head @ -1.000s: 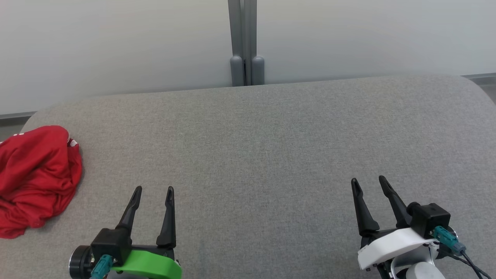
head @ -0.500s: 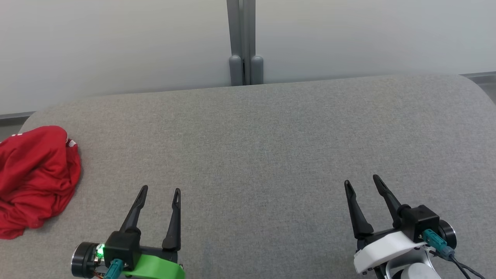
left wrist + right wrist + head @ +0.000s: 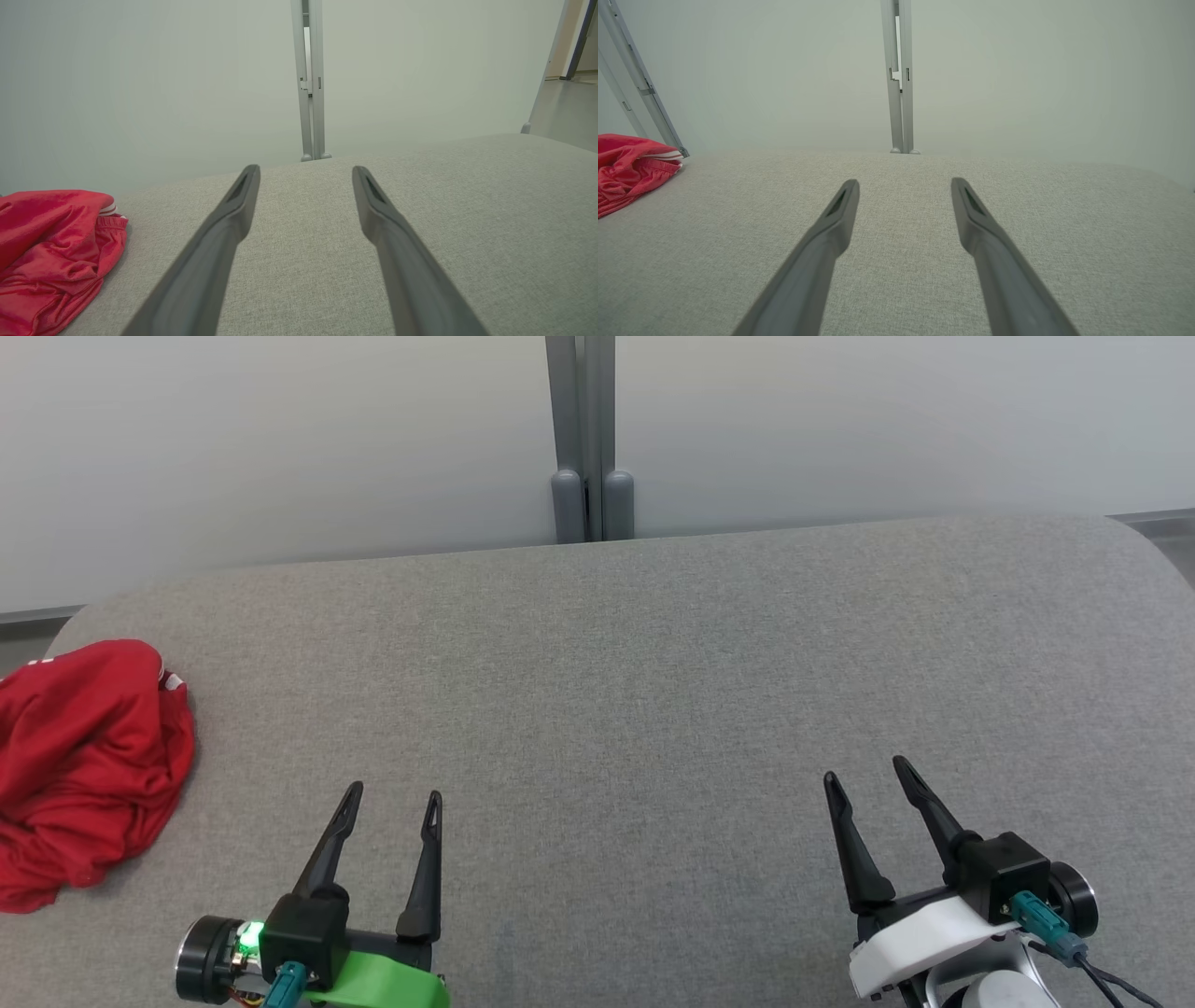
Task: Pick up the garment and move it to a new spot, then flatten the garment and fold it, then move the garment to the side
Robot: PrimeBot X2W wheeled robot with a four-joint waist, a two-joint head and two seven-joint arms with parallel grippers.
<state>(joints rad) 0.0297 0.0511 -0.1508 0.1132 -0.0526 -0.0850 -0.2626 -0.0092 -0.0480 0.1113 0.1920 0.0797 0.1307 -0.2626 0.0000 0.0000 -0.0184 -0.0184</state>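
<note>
Item: garment (image 3: 84, 765), red, one piece, crumpled in a loose heap. Location: far left of the grey padded surface (image 3: 607, 691), lying on it, partly cut off by the left edge of the head view. No gripper touches it.

Change since a second ago: the heap has the same outline and the same place on the surface. The left gripper (image 3: 395, 791) has shifted a little to the right in the head view. The right gripper (image 3: 864, 769) has shifted a little to the left, so the two stand slightly closer together. A small green lamp (image 3: 248, 933) now glows on the left wrist; it was not lit a second ago.

Orientation: the long axis of the heap runs near to far along the left side of the surface, leaning slightly, with the far end further right than the near end. A white-striped trim (image 3: 172, 679) shows at the far right corner of the heap. Which part of the garment this is cannot be told, and sleeves or legs cannot be made out in the folds.

Left gripper: near edge of the surface, right of the garment and apart from it, fingers spread, nothing between them, pointing away from the robot.

Right gripper: near edge, well apart from the garment, fingers likewise spread and empty, tilted slightly left.

Surroundings: pale partition panels (image 3: 280, 439) behind the surface, joined by a grey post (image 3: 585, 439).
</note>
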